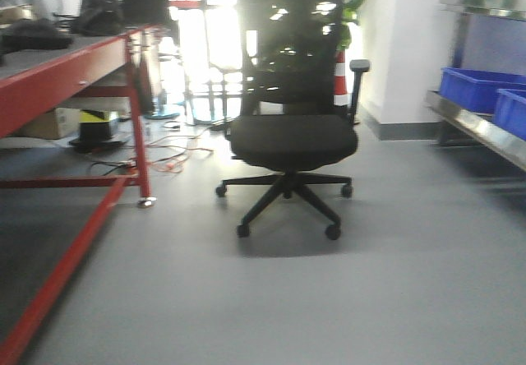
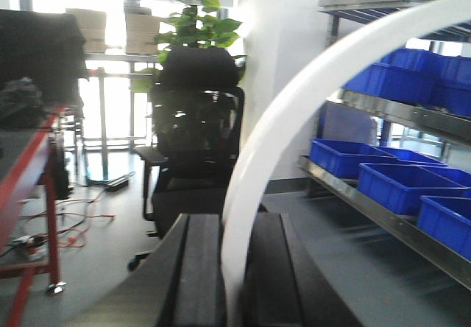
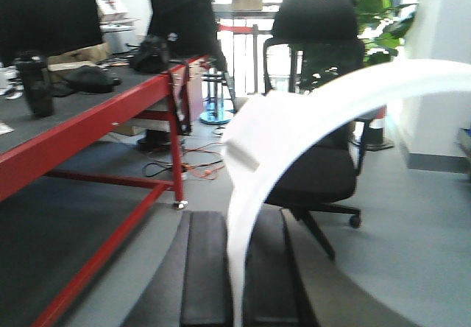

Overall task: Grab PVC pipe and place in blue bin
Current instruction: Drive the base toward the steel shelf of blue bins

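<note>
In the right wrist view my right gripper [image 3: 237, 224] is shut on a white curved plastic piece, the PVC pipe [image 3: 294, 121]. Its ring-like rim arcs up and to the right, with a small blocky lug on its left side. In the left wrist view my left gripper [image 2: 234, 227] is shut on a long thin white curved strap [image 2: 309, 99] that arcs up to the top right; its ends are out of frame. Blue bins [image 2: 397, 183] stand on steel shelves at the right and also show in the front view [image 1: 477, 85]. Neither gripper shows in the front view.
A black office chair [image 1: 292, 127] stands on the grey floor straight ahead; it also shows in the left wrist view [image 2: 195, 143] and the right wrist view [image 3: 324, 143]. A red-framed workbench [image 1: 74, 69] runs along the left, with cables on the floor beyond. A steel shelf rack [image 2: 383, 106] is on the right.
</note>
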